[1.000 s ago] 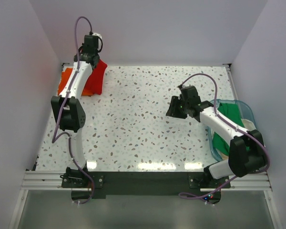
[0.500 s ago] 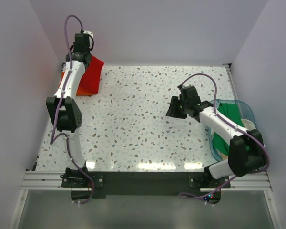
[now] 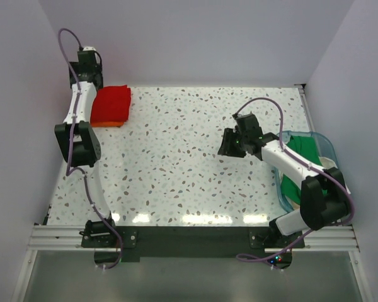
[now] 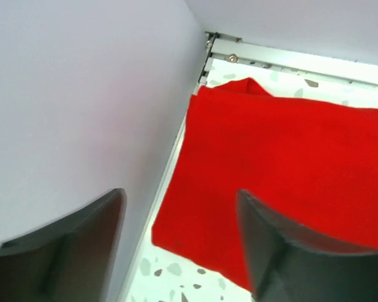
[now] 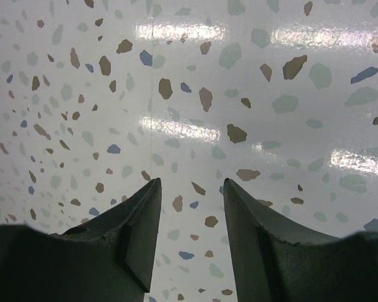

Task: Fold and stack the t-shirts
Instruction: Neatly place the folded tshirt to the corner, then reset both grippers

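Top external view: the red t-shirt (image 3: 111, 104) sits folded at about 10 o'clock on the speckled table (image 3: 176, 170), lying on top of the orange t-shirt (image 3: 105, 124), of which only a thin strip peeks out along the near edge. The green t-shirt (image 3: 304, 151) is bunched up inside the teal tub (image 3: 318, 136) over at 3 o'clock, against the right side of the table. The left wrist cam shows the left gripper (image 4: 179, 200) up in the far-left corner next to the white wall (image 4: 82, 94), jaws spread wide with nothing in them, hanging above the red cloth. The right wrist cam shows the right gripper (image 5: 189, 185) above bare table around 2 o'clock from centre, jaws partly apart and empty, well away from all the shirts.
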Robot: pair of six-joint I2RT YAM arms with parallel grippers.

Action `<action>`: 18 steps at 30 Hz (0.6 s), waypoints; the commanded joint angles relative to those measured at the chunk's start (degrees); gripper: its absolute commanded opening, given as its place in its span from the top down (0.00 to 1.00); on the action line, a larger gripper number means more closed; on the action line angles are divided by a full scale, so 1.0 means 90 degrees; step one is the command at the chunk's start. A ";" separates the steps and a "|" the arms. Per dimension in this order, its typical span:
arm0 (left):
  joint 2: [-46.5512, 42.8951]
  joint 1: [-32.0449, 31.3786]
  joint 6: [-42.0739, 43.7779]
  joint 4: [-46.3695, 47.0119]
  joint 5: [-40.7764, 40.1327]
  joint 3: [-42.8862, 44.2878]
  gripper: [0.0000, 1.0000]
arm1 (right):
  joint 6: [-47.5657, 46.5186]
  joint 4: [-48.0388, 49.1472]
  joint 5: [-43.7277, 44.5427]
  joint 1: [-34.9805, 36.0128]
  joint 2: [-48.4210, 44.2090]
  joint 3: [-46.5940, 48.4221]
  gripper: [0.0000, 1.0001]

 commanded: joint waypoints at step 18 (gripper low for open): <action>-0.4430 -0.2219 -0.2673 0.2471 0.0770 -0.5081 0.00 | -0.0019 0.0030 0.0075 0.0037 -0.0915 0.0156 0.52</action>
